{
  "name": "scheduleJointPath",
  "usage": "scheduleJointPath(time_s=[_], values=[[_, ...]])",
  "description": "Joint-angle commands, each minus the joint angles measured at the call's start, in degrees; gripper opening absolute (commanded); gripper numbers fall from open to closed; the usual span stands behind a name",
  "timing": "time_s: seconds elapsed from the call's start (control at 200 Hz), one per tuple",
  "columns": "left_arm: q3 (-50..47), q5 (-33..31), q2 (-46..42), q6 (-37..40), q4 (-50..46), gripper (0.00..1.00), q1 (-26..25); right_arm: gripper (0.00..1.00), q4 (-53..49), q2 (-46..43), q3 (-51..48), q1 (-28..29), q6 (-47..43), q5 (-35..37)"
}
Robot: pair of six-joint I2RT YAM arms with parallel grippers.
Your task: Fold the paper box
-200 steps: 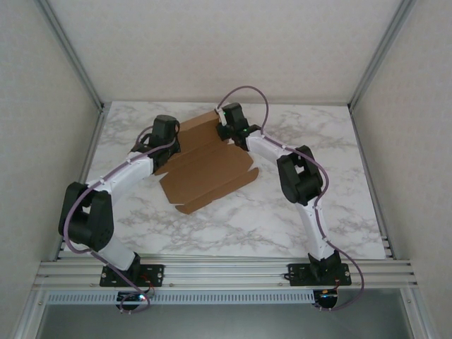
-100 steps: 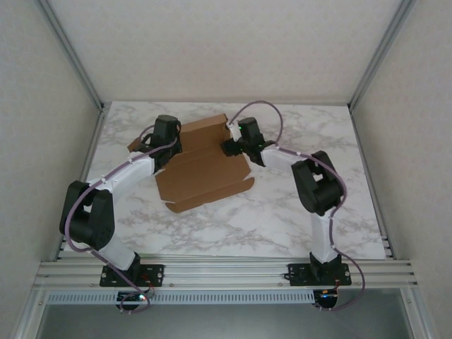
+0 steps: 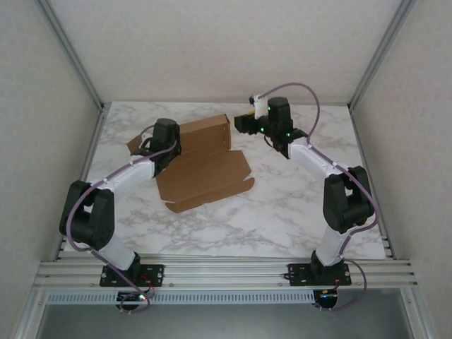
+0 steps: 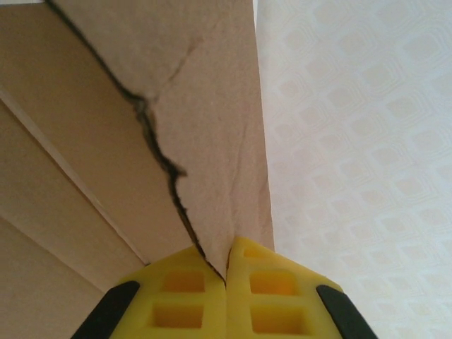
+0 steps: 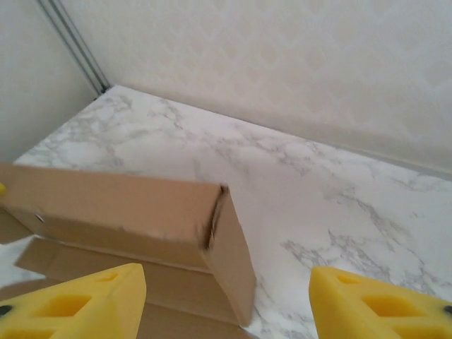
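Folding job: the paper box [image 3: 212,169] is sitting on the marble table [image 3: 296,212], toward the left and back, and it is only partly folded.
Front panel [image 3: 201,187]: this big flat piece is lying down, closest to the arm bases, and nothing is touching it.
Left gripper [image 4: 226,263]: its yellow fingers [image 4: 180,296] are pressing shut on a thin cardboard edge at the box's left end, so it is pinching the box.
Back wall [image 5: 106,201]: the long back piece is standing up, and a short end flap [image 5: 232,258] is bending round at its right corner.
Just changing: a second ago the right gripper [image 5: 226,296] was pinching that right corner with its jaws shut. Now it is letting go and pulling off to the right and back, and the box is lying a bit straighter.
Right gripper jaws: they are standing wide apart, holding nothing, and hanging in the air near the corner without touching it.
Meaning for the job: the back wall is staying up at that end with nothing holding it there, so that fold is looking done. I am guessing the rest of the box is coming next.
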Motion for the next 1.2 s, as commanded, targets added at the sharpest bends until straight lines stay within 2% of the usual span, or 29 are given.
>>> scheduleJointPath(time_s=[0.0, 0.075, 0.175, 0.29, 0.551, 0.691, 0.896, 0.976, 1.076, 1.192], values=[[-3.94, 4.17, 0.79, 4.16, -5.24, 0.02, 0.16, 0.63, -8.89, 2.21, 4.92, 0.26, 4.73, 1.03], [-4.98, 4.31, 0.82, 4.04, -4.91, 0.04, 0.11, 0.65, -13.38, 5.27, 9.63, 0.28, 7.13, 0.31], [-5.19, 4.01, 0.67, 4.06, -4.67, 0.05, 0.10, 0.65, -24.69, 12.69, 22.04, 0.29, 9.27, -4.88], [-4.23, 3.16, 0.48, 4.48, -5.54, 0.05, 0.12, 0.65, -32.43, 18.59, 30.31, 0.95, 7.92, -7.64], [-4.34, 2.96, 0.31, 4.85, -5.84, 0.09, 0.12, 0.61, -35.70, 24.27, 33.16, 1.17, 7.36, -6.86], [-4.61, 3.88, -1.35, 7.01, -6.09, 0.19, 0.14, 0.57, -36.25, 25.44, 32.97, 1.27, 7.88, -4.40], [-1.87, 6.12, -6.61, 18.39, -11.10, 0.50, 0.09, 0.56, -34.60, 24.12, 31.19, 1.33, 9.50, -4.36], [-1.45, 6.83, -9.45, 22.45, -13.37, 0.57, 0.09, 0.56, -34.75, 24.47, 31.42, 1.30, 9.97, -4.53], [-1.60, 9.21, -12.92, 27.24, -14.84, 0.59, 0.76, 0.55, -35.11, 25.05, 31.62, 1.30, 10.58, -4.22], [0.47, 15.54, -15.05, 36.37, -17.48, 0.57, 2.54, 0.55, -34.88, 24.89, 31.07, 1.31, 11.37, -3.74]])
